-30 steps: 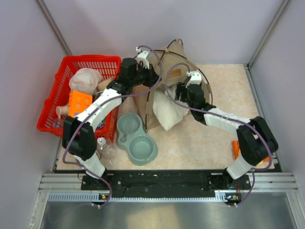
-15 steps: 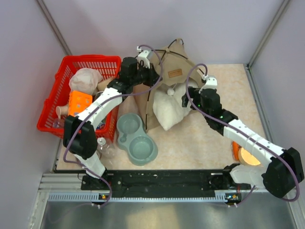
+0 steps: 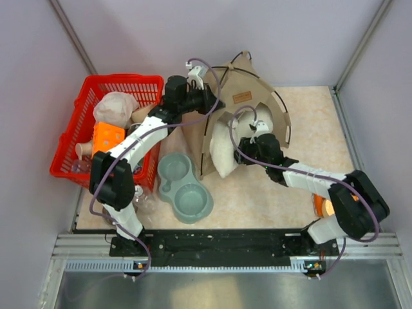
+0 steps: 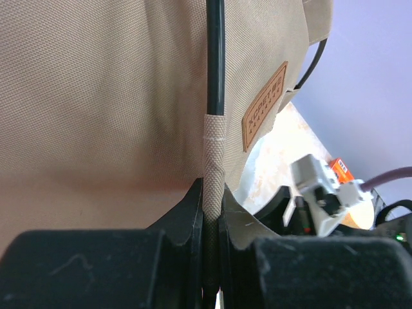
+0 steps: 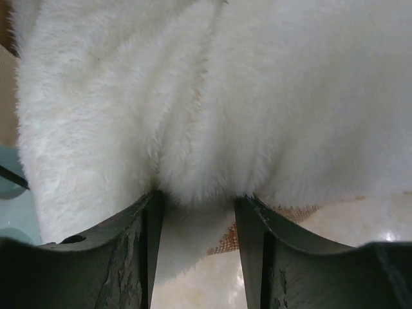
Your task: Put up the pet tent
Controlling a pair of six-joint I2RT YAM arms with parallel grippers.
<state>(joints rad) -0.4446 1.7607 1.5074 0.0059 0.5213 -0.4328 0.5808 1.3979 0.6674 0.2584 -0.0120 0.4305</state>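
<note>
Left fingers (image 4: 183,215) clamp the tent pole (image 4: 215,64); right fingers (image 5: 138,232), newly moved from tent (image 3: 257,84) to cushion (image 5: 225,96), straddle its edge, grip undeterminable, apparently for tucking it inside.

Left pincer (image 4: 209,209) clamped, right pincer (image 5: 196,209) part-spread.

The work cell is closed in on three sides by plain, pale lavender-grey panels: a rear wall (image 3: 161,32), a left wall (image 3: 26,129) and a right wall (image 3: 386,109). Grey metal corner struts (image 3: 71,35) run along the panel joints. The bench (image 3: 309,122) has a glossy beige surface with a marbled pattern. An aluminium rail (image 3: 77,244) with slots runs along its near edge. A brushed metal sheet (image 3: 225,290) lies in front of the rail. Lighting is even and diffuse, and shadows are soft.
</note>
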